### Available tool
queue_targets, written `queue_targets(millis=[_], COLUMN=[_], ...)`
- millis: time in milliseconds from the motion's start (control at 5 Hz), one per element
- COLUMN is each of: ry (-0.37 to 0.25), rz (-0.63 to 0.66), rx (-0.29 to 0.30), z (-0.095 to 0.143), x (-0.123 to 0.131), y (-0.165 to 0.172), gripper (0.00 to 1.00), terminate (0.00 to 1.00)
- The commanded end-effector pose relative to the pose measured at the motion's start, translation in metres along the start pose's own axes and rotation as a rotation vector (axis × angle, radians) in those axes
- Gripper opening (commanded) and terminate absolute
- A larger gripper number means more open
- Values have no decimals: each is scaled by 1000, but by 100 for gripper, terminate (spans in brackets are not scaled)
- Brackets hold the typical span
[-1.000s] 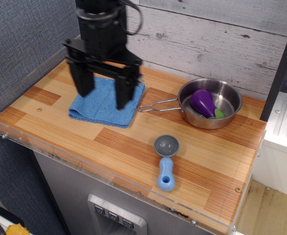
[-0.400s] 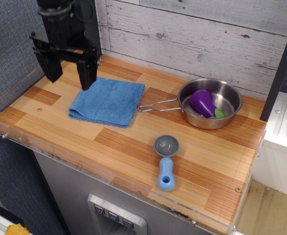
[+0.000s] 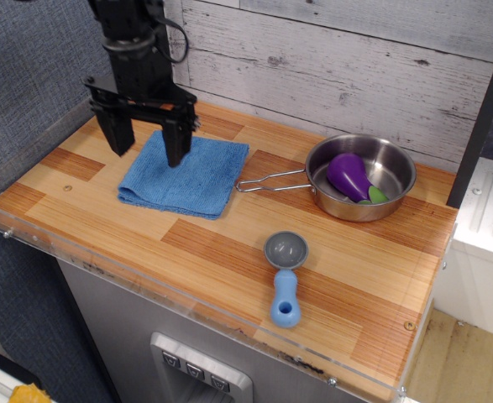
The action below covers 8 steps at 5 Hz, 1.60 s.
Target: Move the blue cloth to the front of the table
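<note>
The table (image 3: 103,222) is the biggest thing here, a long wooden top with light and reddish-brown planks and a clear plastic edge at the front. Next comes the black robot arm, which reaches down from the top left, and its gripper (image 3: 145,141) hangs over the back left part of the table with its two fingers spread wide apart and nothing between them. One finger is out past the left edge of the blue cloth (image 3: 187,175) and the other is over the cloth's back part; I cannot tell if the tips touch it. The blue cloth lies flat and folded near the back left of the table, just left of the pan handle, so it is not at the front yet. It looks soft, light and floppy, so it will bend and sag when lifted, and it may slide well on the smooth wood. A good place to pinch it would be near a folded edge or corner, pressing down so the fingers bunch up some fabric. The steel pan (image 3: 397,195) sits to the right with a purple toy eggplant (image 3: 348,175) inside. Smallest is the blue-handled scoop (image 3: 285,277) nearer the front.
</note>
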<state>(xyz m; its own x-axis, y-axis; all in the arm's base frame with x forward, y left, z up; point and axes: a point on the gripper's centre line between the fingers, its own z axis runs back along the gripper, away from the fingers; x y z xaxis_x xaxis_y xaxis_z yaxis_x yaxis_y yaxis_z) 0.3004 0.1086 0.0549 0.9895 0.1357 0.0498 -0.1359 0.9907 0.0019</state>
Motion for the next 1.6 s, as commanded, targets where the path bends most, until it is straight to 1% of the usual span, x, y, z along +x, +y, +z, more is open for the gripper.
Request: queue_targets(millis=[0, 200, 400, 600, 800, 1000, 1200, 1400], ry=[-38, -55, -66, -42, -4, 29, 48, 50], rz=[9, 3, 3, 14, 30, 29, 15, -28], rx=[34, 67, 71, 75, 83, 77, 81, 90], z=[-11, -19, -27, -41, -54, -61, -65, -64], x=[29, 34, 30, 15, 0, -6, -12, -22], y=[-4, -5, -5, -1, 7, 12, 10, 2], gripper=[100, 100, 100, 100, 100, 100, 100, 100], terminate=[0, 0, 0, 0, 0, 0, 0, 0])
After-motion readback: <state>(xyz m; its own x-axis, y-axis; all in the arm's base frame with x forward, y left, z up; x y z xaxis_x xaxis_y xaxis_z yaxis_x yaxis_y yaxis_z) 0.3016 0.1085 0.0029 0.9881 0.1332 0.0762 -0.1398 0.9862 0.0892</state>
